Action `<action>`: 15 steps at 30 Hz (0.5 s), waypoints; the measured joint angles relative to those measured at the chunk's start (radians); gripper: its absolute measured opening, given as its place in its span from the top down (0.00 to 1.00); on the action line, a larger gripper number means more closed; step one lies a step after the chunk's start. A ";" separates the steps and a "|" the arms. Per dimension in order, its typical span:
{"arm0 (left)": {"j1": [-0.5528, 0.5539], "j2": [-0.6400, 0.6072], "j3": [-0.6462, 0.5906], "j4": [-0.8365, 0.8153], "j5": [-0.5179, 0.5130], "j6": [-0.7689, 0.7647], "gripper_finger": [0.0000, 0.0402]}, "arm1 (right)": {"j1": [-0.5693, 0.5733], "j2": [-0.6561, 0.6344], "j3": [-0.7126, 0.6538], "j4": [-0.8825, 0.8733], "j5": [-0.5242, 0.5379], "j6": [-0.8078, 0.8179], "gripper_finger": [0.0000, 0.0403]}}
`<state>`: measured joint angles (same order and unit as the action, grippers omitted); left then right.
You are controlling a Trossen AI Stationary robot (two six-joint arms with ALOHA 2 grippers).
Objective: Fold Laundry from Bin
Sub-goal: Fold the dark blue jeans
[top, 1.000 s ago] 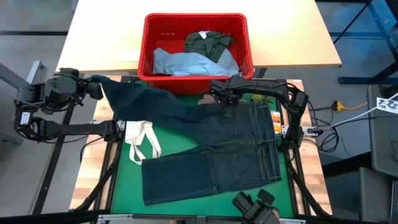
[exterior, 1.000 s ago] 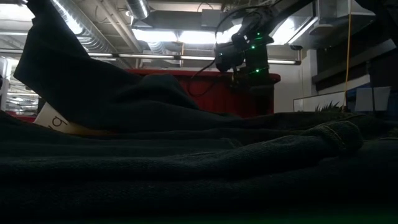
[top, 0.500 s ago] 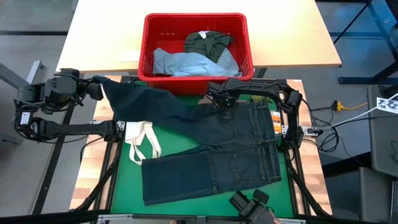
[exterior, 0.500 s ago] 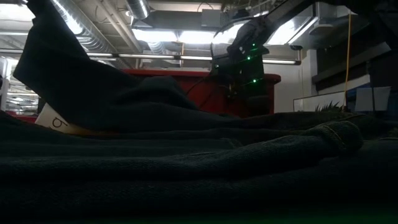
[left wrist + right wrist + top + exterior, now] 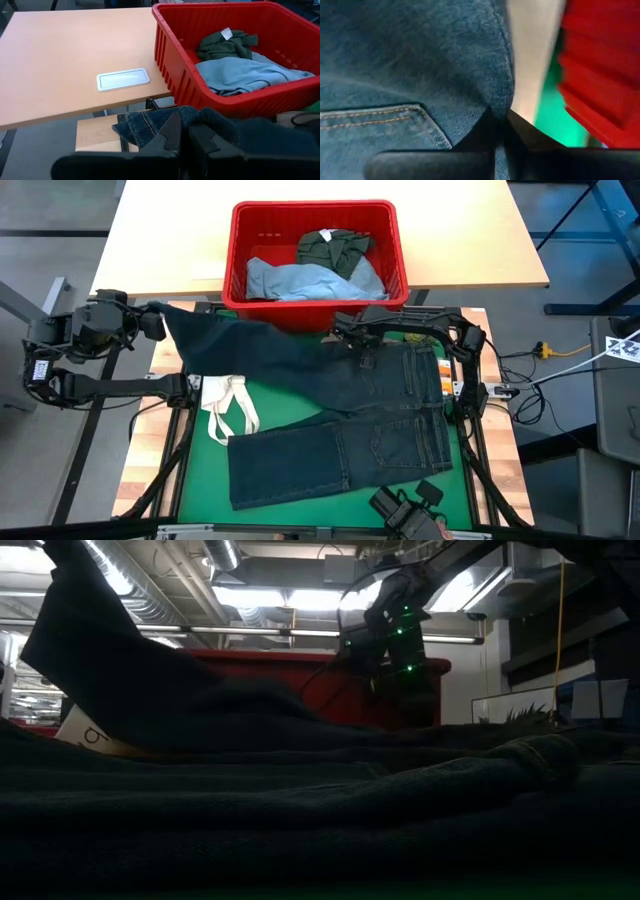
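You're at the spreading step: the dark navy jeans [image 5: 340, 430] lie across the green worktop [image 5: 205, 470] at 6 o'clock from the bin [image 5: 315, 252]. Your left claw [image 5: 158, 323] pinches a leg end at 9 o'clock, and your right claw [image 5: 362, 350] has clamped the side edge near a pocket. Next, I'd judge, draw both apart to flatten the leg.

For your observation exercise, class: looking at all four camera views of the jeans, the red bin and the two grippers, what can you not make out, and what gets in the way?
- Low view: most of the red bin is hidden behind the dark jeans.
- High view: what lies under the light blue garment and the green one in the bin.
- High view: the white bag is partly covered by the jeans.
- Right wrist view: the right gripper sits so close that denim fills much of the frame.
- Left wrist view: the left gripper blocks the pinched hem.
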<state>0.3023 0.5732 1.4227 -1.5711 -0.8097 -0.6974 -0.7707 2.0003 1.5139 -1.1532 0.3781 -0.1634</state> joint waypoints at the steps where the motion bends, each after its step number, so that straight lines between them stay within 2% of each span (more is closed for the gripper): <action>1: 0.000 0.000 0.000 0.000 0.000 0.000 1.00 | 0.000 0.000 0.000 -0.006 0.035 0.033 0.98; 4: 0.000 0.000 0.000 0.000 0.000 0.000 1.00 | -0.001 0.000 0.000 -0.036 0.131 0.118 0.97; 6: 0.000 0.000 0.000 0.000 0.000 0.000 1.00 | -0.001 0.000 0.000 -0.054 0.158 0.136 0.96; 12: 0.000 0.000 0.000 0.000 0.003 0.000 1.00 | -0.002 0.000 -0.002 -0.063 0.129 0.137 0.96; 15: 0.000 0.000 0.000 0.000 0.031 -0.001 1.00 | -0.002 0.000 -0.002 -0.065 0.107 0.137 0.91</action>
<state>0.3023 0.5732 1.4227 -1.5711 -0.7784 -0.6979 -0.7727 1.9999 1.5120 -1.2187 0.4856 -0.0262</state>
